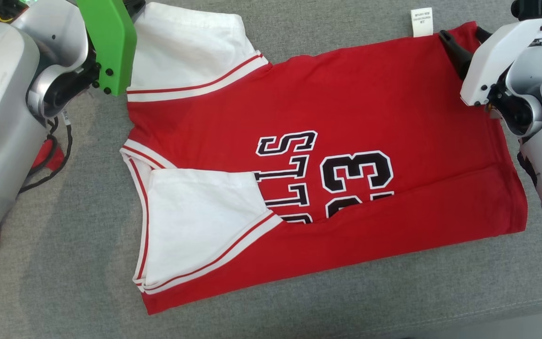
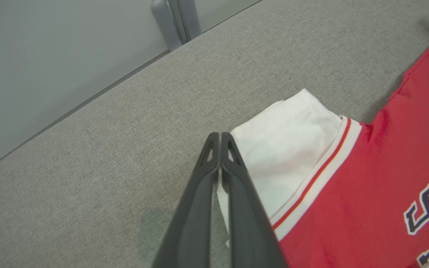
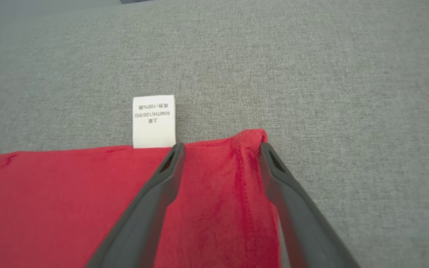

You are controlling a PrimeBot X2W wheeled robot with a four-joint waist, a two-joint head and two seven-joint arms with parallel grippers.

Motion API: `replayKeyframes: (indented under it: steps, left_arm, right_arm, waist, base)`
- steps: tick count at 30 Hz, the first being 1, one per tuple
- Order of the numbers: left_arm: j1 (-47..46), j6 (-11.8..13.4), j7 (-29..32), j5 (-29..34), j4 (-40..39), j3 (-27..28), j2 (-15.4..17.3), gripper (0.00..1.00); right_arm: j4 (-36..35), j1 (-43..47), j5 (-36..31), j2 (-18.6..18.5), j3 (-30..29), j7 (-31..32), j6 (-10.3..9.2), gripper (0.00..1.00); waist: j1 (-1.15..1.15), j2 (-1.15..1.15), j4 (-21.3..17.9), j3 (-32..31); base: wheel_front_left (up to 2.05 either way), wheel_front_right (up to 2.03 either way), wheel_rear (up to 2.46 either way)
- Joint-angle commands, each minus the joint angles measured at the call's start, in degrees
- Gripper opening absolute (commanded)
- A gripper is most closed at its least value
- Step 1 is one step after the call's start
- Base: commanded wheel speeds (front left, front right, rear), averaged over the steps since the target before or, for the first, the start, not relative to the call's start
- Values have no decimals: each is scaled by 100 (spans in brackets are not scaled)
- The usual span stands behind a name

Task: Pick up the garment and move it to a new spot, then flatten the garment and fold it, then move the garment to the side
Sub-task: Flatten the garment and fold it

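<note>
Head view, count: one shirt (image 1: 370,108), two white sleeves (image 1: 200,221), one label (image 1: 421,22), two grippers.
Head view, shirt: red, lying flat across the middle of the grey table (image 1: 299,310), near side folded up over the lower part of a black-and-white 23 and lettering; the collar end points to the robot's left, the hem to its right.
Head view, right gripper (image 1: 461,33): fingers spread at the far hem corner, just beside the label.
Head view, room: bare table along the near side, and at the left some red cloth partly hidden under the left arm; the table's near edge shows at lower right.
Left wrist view, left gripper (image 2: 220,136): fingers pressed together, with a strip of the white sleeve's edge in the slit between them.
Left wrist view, shirt: the far sleeve, trimmed with a red stripe, lies beside the fingers.
Left wrist view, room: wide bare table ahead, its far edge running slantwise, a grey post (image 2: 169,22) beyond it.
Right wrist view, right gripper (image 3: 221,147): fingers apart, straddling the red hem corner.
Right wrist view, label (image 3: 153,121): juts past the shirt's edge, touching the nearer fingertip.
Right wrist view, room: bare table beyond the hem.
</note>
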Motion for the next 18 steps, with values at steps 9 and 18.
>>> replayKeyframes:
  steps: [9,18]
  left_arm:
    - [-170,5,-587,116,-47,-191,104,0]
    - [-584,4,-1799,314,288,-251,115,0]
  right_arm:
    - [326,-333,46,26,202,-365,-2,0]
    - [380,-639,328,-95,158,-1002,-2,0]
  waist:
    - [0,0,6,3]
    - [0,0,-74,124]
  base:
    - [0,0,0]
    - [0,0,0]
